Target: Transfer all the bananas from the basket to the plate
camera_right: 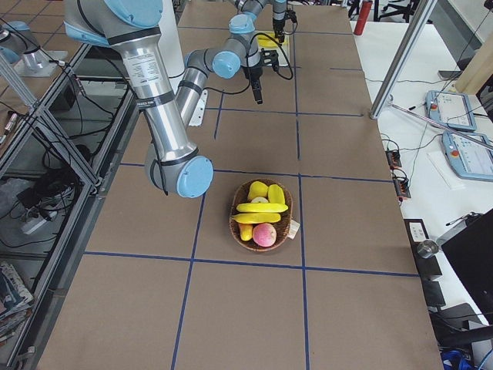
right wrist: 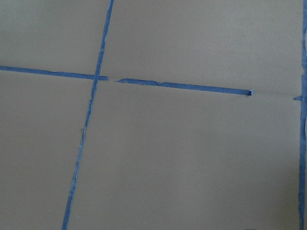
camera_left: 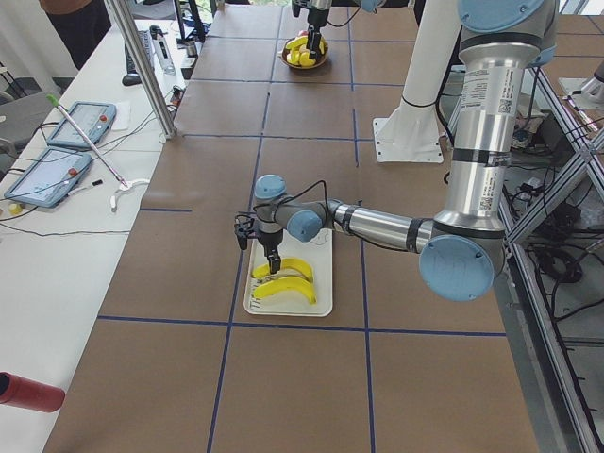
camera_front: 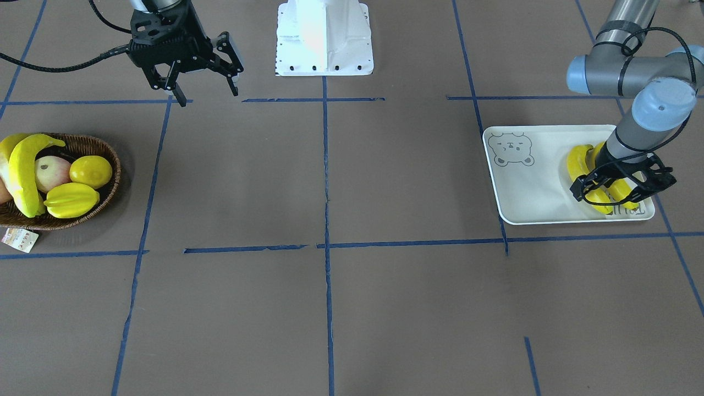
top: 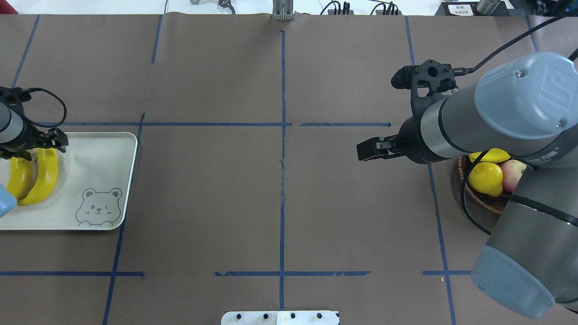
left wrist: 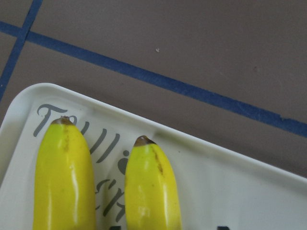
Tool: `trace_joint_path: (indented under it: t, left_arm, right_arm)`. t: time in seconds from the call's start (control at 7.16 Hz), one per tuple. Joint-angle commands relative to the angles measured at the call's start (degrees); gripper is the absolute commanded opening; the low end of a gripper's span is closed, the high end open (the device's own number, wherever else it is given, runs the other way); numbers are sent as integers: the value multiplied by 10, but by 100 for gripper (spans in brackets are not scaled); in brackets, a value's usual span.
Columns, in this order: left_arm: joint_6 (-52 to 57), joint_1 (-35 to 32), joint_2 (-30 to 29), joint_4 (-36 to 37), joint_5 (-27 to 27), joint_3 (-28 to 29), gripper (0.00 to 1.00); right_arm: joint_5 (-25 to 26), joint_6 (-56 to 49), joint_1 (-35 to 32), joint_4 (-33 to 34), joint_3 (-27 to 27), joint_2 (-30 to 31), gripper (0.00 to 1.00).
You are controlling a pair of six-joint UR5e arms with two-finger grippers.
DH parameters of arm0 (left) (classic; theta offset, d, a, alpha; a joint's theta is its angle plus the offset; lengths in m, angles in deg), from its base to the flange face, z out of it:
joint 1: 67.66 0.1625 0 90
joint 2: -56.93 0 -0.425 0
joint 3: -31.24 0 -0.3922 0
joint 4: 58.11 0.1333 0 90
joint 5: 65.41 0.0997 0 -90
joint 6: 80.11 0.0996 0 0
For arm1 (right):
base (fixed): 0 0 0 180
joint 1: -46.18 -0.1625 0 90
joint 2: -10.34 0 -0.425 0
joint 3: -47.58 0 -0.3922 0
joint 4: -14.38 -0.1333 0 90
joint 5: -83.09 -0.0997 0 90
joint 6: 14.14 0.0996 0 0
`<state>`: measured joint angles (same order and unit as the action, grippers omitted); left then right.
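You've got two bananas (camera_front: 577,162) side by side on the plate (camera_front: 528,192) at the counter's (camera_front: 385,181) left end. Left claw (camera_front: 610,198) hangs over them, fingers apart. Right claw (camera_front: 208,94) is spread wide above the counter. More bananas (camera_front: 25,176) sit in the basket (camera_front: 113,187) at the right end, with a lemon (camera_front: 91,171) and a starfruit (camera_front: 71,200).

Open table (camera_front: 407,176) between basket (camera_front: 66,223) and plate (camera_front: 542,181)
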<state>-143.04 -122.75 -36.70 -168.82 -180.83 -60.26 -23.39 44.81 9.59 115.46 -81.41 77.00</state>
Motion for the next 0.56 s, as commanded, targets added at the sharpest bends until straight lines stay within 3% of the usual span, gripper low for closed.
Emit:
trace_joint_path:
  t: [0.0,0.14,0.42]
  left_arm:
    - [15,-43,2,3,-65,-19,99]
    - [15,-62,2,6,-101,-50,99]
    - [15,-62,2,6,-105,-99,100]
  right_arm:
    - [-2,-1,-4,1,0,4,100]
    - [-5,-8,-9,0,-5,27,100]
    - [-7,-45,-30,-4,-6,85,100]
